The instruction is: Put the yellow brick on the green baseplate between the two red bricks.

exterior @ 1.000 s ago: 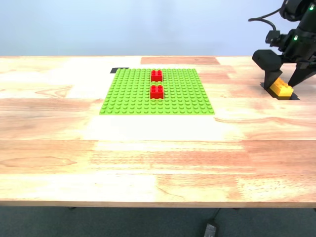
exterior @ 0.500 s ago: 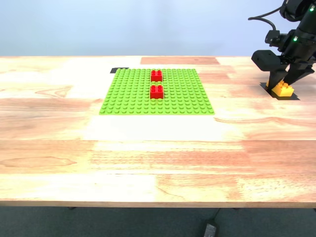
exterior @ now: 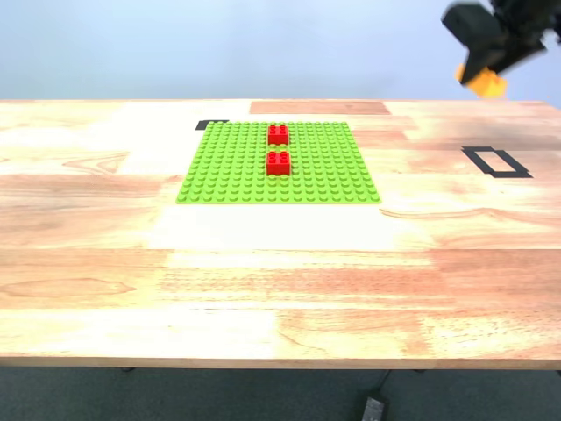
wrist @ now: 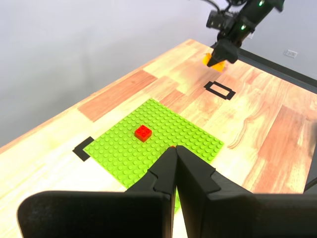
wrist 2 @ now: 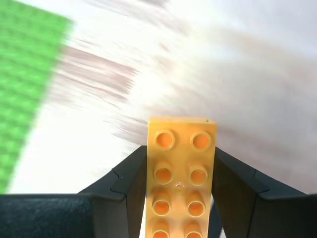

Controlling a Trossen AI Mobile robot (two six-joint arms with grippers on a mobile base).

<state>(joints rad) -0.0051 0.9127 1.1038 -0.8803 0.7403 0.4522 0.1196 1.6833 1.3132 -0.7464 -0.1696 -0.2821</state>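
My second gripper (exterior: 485, 68) is shut on the yellow brick (exterior: 485, 82) and holds it in the air above the table's far edge, at the exterior view's right. In the second wrist view the yellow brick (wrist 2: 181, 133) sits studs-up between the black fingers (wrist 2: 130, 174). The green baseplate (exterior: 316, 167) lies flat mid-table with the two red bricks (exterior: 278, 133) (exterior: 279, 162) standing in line, a small gap between them. My first gripper (wrist: 176, 161) is shut on nothing, high over the baseplate (wrist: 124, 153); it is out of the exterior view. One red brick (wrist: 143, 132) shows in the first wrist view.
A black tape outline (exterior: 496, 161) marks bare wood at the exterior view's right, below the lifted brick. A short black tape mark (exterior: 211, 124) sits by the baseplate's far corner. A cable (exterior: 377, 399) hangs below the table's near edge.
The second gripper went from open around the yellow brick on the tape outline to shut on it, then lifted it well above the table.
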